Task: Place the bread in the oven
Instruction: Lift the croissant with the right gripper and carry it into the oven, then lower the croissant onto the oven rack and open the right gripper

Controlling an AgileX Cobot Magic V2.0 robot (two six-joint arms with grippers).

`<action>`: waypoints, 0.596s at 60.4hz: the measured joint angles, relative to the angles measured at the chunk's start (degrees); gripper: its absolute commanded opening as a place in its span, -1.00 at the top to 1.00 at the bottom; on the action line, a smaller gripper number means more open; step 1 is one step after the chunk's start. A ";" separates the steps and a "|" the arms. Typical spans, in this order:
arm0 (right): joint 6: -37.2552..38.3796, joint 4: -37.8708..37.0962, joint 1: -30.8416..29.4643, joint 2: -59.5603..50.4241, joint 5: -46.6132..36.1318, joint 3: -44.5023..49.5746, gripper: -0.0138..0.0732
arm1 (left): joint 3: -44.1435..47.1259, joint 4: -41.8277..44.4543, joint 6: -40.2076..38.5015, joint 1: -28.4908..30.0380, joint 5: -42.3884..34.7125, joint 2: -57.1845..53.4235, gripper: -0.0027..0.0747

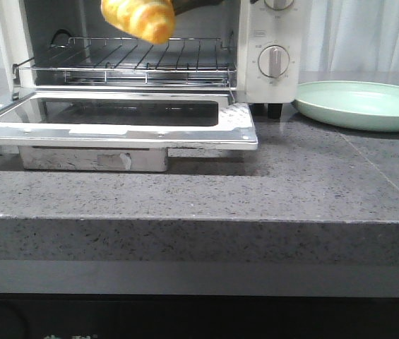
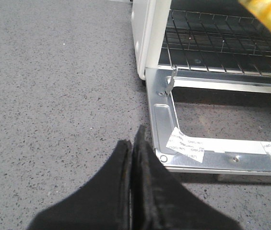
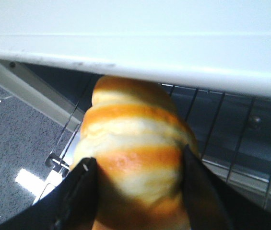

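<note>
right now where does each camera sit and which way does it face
Front view: level with the counter, facing the open oven; right gripper partly visible at the top edge.
Left wrist: above the counter, looking past the shut left gripper at the oven door's corner.
Right wrist: at the oven mouth, right gripper clamping the bread.
All three share bread and wire rack.

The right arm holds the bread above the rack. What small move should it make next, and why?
Probably ease the bread down and further in. It hangs above the wire rack, held in the right gripper, and the oven door is open.
</note>
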 measured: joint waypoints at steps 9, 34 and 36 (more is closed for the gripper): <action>0.00 0.00 0.00 3.33 -1.99 -1.95 0.46 | 0.00 0.00 0.00 0.00 -0.10 0.00 0.98; 0.00 0.13 -0.11 4.58 -4.06 -1.95 -0.48 | 0.00 0.00 0.00 0.00 -0.23 0.00 0.98; 0.00 0.13 -0.11 4.58 -4.06 -1.95 -0.53 | 0.00 0.00 0.00 0.00 -0.23 0.00 0.98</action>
